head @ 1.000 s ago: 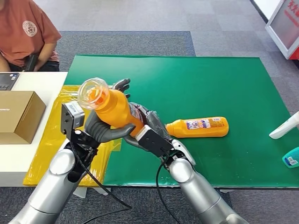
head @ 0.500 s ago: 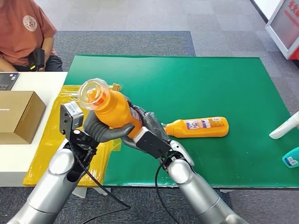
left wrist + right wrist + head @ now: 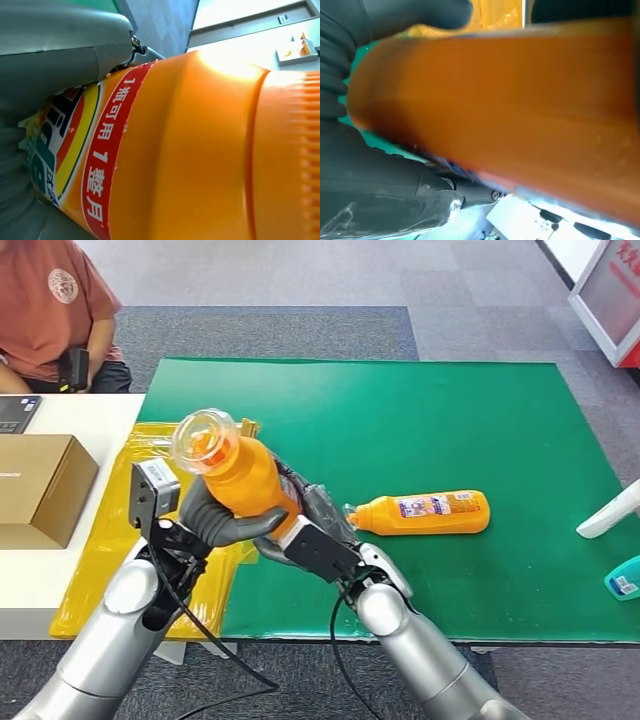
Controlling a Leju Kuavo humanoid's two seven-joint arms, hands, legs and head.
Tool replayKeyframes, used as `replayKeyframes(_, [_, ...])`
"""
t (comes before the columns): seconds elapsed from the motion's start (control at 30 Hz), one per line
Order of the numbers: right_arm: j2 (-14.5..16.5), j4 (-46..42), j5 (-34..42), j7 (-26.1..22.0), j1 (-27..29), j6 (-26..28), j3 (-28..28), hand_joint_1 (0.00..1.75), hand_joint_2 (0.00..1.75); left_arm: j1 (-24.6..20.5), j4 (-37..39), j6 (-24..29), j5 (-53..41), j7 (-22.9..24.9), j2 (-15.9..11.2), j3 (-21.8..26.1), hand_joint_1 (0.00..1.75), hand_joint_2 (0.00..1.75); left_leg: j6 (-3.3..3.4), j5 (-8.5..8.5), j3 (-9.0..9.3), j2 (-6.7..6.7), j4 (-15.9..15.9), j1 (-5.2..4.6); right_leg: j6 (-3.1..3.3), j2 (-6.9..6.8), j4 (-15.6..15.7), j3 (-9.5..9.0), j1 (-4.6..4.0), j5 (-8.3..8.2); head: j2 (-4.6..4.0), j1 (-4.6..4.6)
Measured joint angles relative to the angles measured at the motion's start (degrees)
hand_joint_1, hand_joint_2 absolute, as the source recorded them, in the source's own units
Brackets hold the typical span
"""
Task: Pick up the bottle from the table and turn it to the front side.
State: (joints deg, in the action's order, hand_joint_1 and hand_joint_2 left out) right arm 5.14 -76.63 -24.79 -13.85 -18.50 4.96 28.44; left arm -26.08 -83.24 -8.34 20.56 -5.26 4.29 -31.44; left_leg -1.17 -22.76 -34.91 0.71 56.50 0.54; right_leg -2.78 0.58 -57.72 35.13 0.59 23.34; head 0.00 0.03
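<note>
Grey carpet tiles (image 3: 302, 280) run around your work area, with a green mat (image 3: 453, 420) covering the table and a yellow plastic sheet (image 3: 113, 530) lying at its left edge, next to a white desk (image 3: 68, 570) that carries a brown cardboard box (image 3: 41, 485). A person in a rust-coloured shirt (image 3: 53, 300) sits at the far left corner, and a red-and-white sign (image 3: 611, 295) stands at the far right.

You have the orange detergent bottle (image 3: 245, 475) lifted off the mat, tilted, with its clear cap (image 3: 204, 438) pointing up and to the left. Your left hand (image 3: 219, 520) wraps its grey fingers around the body from below, and your right hand (image 3: 309, 515) grasps the lower end; in the right wrist view the picture is blurred, so the exact finger contact there is probably a full wrap but hard to confirm. From the left wrist you see the bottle's label with its red band.

A second orange bottle (image 3: 423, 512) lies on its side on the mat, just right of your right hand. At the right edge sit a white object (image 3: 611, 510) and a teal one (image 3: 625, 578).
</note>
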Motion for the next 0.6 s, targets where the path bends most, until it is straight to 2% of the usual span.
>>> replayKeyframes(0.17, [-0.33, 0.96, 0.16, 1.52, -0.37, 1.91, -0.92, 0.00, 1.75, 0.13, 0.16, 2.51, -1.63, -1.18, -1.29, 0.68, 1.75, 1.75, 0.00, 0.00, 0.00, 0.00, 0.00, 0.00, 0.00, 0.00, 0.00, 0.00, 0.00, 0.00, 0.00, 0.01])
replayKeyframes(0.33, [-1.63, 1.81, 0.52, 2.19, -0.33, 3.87, -4.36, 0.00, 1.75, 0.77, 0.32, 7.30, -6.69, -1.17, -3.95, 3.70, 1.75, 1.75, -0.01, 0.02, 0.00, 0.00, 0.00, 0.00, 0.00, 0.00, -0.01, 0.01, 0.00, -0.01, 0.00, 0.01])
replayKeyframes(0.5, [-2.62, 1.67, -0.29, 2.80, 0.03, 6.00, -7.59, 0.00, 1.75, 1.44, 1.22, 15.23, -18.58, -1.04, -5.69, 6.62, 1.75, 1.75, 0.00, 0.02, -0.01, -0.01, 0.00, 0.00, 0.00, 0.00, 0.00, 0.03, 0.00, 0.00, 0.00, 0.01])
replayKeyframes(0.6, [-3.34, 0.75, -0.89, 3.03, 0.63, 6.65, -9.82, 0.00, 1.75, 2.11, 1.99, 17.73, -24.53, -1.01, -6.59, 8.83, 1.75, 1.75, 0.00, 0.02, -0.02, -0.01, 0.00, 0.00, 0.00, 0.00, 0.00, 0.04, 0.00, 0.00, 0.00, 0.01])
